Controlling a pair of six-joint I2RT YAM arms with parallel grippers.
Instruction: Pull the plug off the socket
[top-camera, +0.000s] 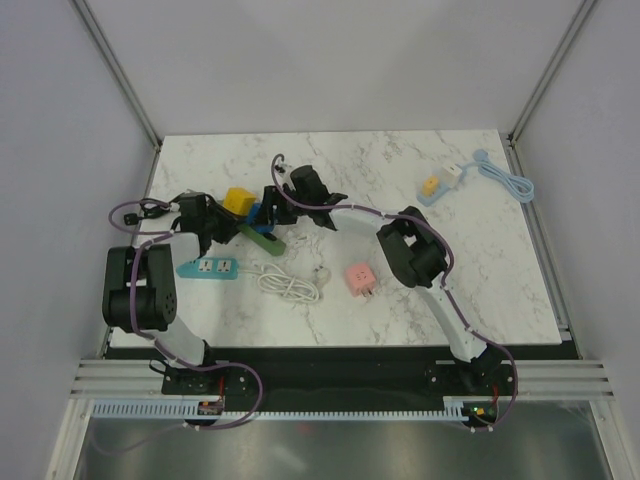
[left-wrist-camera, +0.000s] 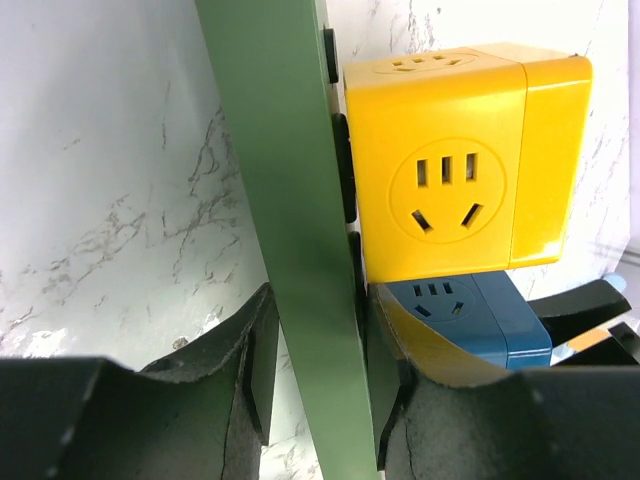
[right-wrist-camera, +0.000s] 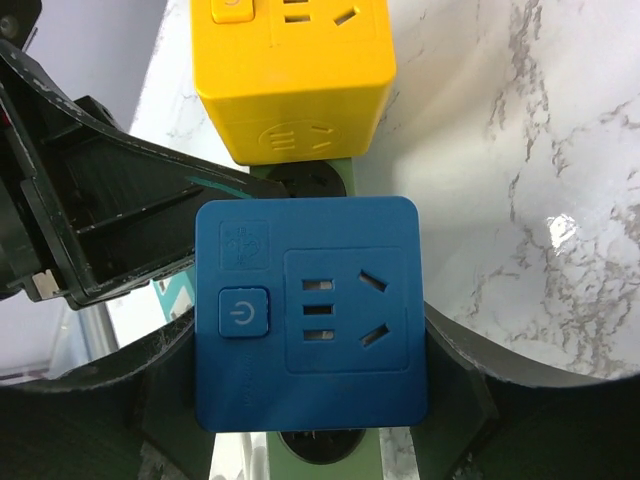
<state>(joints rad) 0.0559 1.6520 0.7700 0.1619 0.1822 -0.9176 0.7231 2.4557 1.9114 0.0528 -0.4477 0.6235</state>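
Labour is split between the two arms over the far left of the marble table (top-camera: 400, 300). The left gripper (left-wrist-camera: 318, 320) has its fingers clamped on the green power strip (left-wrist-camera: 285, 200), one finger on each side of the bar. I read that as an anchor: with the strip pinned, a tug on a plug should not drag the whole bar along. The right gripper (right-wrist-camera: 312, 350) comes in from the opposite side, its fingers pressed against the two flanks of the blue cube plug (right-wrist-camera: 310, 300). That plug is the one to come off. It sits seated in the strip with its base flush to the socket face, just beside the yellow cube (right-wrist-camera: 290, 80), which is plugged in two sockets along. Gripping the flanks leaves the blue cube's front face free and keeps the fingers off its yellow neighbour. Nothing has separated yet, to my eye, so the job looks set up rather than done. The pull wants to go straight out from the socket face, since a skewed one could bind the pins or slip on the smooth plastic. A teal strip (top-camera: 208, 268), a white cable (top-camera: 288, 282) and a pink cube (top-camera: 360, 278) lie nearer the bases, well apart from all this.
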